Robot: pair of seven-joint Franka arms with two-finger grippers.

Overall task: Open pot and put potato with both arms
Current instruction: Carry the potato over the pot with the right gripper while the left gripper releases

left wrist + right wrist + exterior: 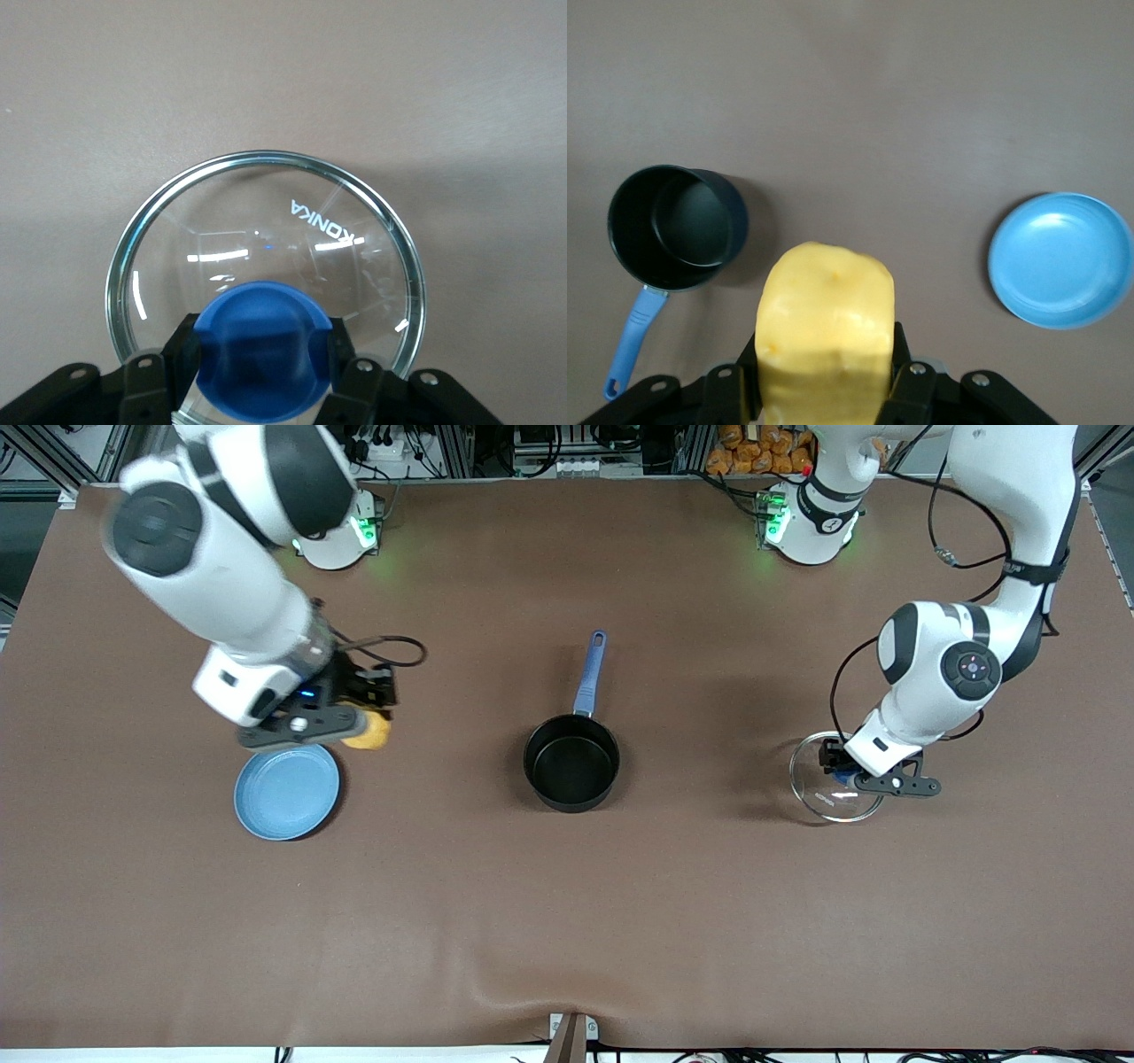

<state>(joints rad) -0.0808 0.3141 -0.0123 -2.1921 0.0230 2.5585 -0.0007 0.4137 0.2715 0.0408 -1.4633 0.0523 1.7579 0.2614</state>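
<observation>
Pinching the potato [370, 732] above the table [567, 921], near the blue plate [286, 792], the right gripper [359, 722] could let it slip if squeezed loosely. The glass lid [833, 788] is gripped at its blue knob [262, 347] by the left gripper [264, 359]. The open pot [571, 762] is set mid-table, its handle [589, 673] pointed toward the robots' edge.

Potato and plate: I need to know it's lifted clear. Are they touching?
Apart. The right wrist view shows the potato held in the right gripper, bare table between it and the plate.
</observation>
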